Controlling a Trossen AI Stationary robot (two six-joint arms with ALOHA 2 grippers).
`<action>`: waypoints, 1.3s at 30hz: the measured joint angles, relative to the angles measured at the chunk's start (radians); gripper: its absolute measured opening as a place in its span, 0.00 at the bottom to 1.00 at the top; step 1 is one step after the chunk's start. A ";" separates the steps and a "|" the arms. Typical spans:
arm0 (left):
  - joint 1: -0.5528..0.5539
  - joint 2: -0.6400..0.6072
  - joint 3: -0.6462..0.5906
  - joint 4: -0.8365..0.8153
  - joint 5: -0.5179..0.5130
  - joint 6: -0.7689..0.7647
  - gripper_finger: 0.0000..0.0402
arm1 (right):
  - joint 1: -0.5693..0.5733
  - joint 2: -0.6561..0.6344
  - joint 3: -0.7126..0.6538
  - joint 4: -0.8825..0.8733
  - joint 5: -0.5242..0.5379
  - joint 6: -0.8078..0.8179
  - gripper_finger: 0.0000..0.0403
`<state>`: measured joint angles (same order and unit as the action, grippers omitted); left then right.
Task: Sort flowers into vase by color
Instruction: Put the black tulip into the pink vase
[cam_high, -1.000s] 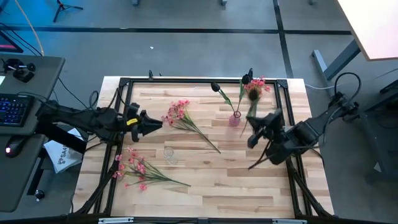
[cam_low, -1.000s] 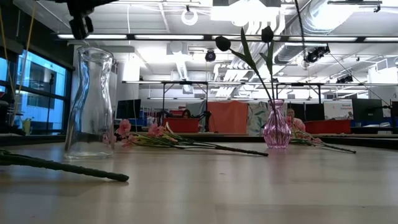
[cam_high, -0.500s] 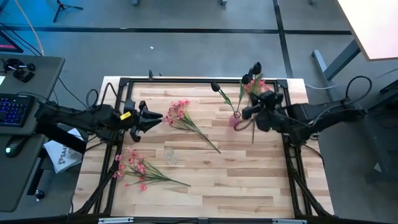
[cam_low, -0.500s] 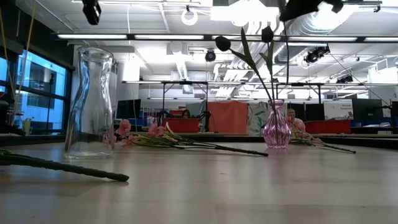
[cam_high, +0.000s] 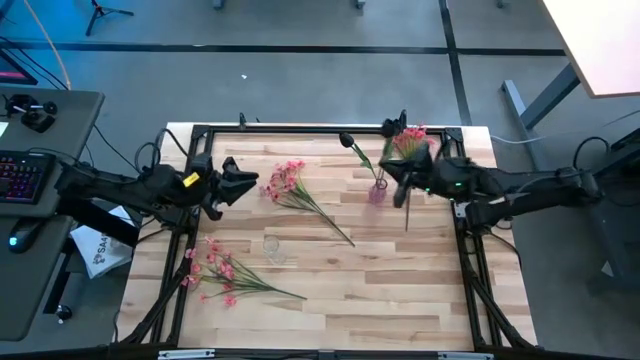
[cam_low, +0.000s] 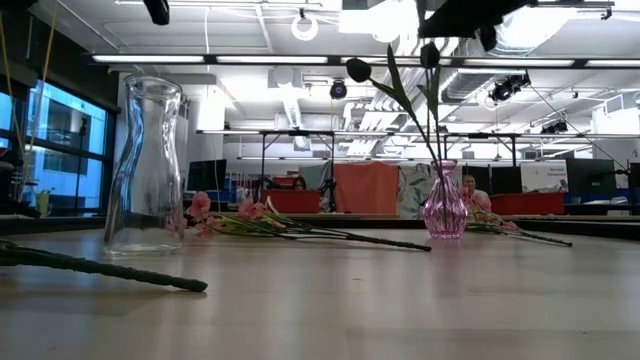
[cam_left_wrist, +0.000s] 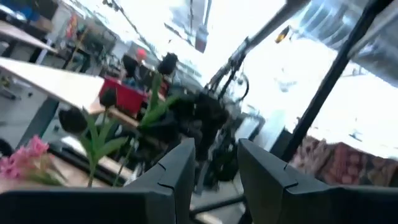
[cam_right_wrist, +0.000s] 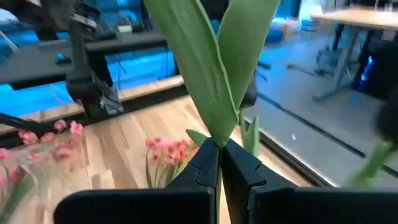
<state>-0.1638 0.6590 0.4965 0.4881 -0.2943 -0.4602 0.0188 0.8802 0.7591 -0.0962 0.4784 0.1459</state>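
A pink glass vase (cam_high: 377, 191) (cam_low: 445, 205) stands right of the table's middle with two dark tulips in it. My right gripper (cam_high: 405, 177) (cam_right_wrist: 219, 163) is beside the vase, on its right, shut on a third dark tulip (cam_high: 402, 127). Three pink bunches lie flat on the table: one at mid-left (cam_high: 286, 181), one near-left (cam_high: 215, 265), one at the far right (cam_high: 412, 141). My left gripper (cam_high: 243, 184) (cam_left_wrist: 214, 171) hovers open just left of the mid-left bunch, touching nothing. My right gripper pinches the tulip's stem between both fingers where its green leaves join (cam_right_wrist: 216, 138). The fingers come level from the table's right and lie across the stem. The tulip is lifted clear; its leaves rise past the fingers and its stem end (cam_high: 405, 226) trails toward the near edge.
A clear glass vase (cam_high: 272, 247) (cam_low: 145, 165) stands near the table's middle, in front of the mid-left bunch. A black frame (cam_high: 300, 130) runs along the table's far edge and sides. Bare wood lies at the near right (cam_high: 400, 300).
My right gripper has carried the tulip from the table's right side toward the far edge and left, up to the pink vase, and the stem's lower end has swung in with it. My left gripper has drifted slightly toward the far edge and the mid-left bunch.
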 joint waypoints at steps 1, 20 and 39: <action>0.000 0.000 0.000 0.013 -0.015 -0.002 0.27 | -0.001 -0.037 -0.021 0.010 -0.020 -0.017 0.00; 0.001 0.056 0.000 0.039 -0.240 0.061 0.27 | -0.128 -0.141 -0.084 -0.051 -0.064 -0.126 0.00; 0.001 0.039 0.000 0.034 -0.270 0.071 0.27 | -0.130 -0.037 -0.075 -0.033 -0.067 -0.153 0.11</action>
<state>-0.1631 0.6983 0.4965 0.5216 -0.5645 -0.3890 -0.1108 0.8431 0.6843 -0.1292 0.4111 -0.0075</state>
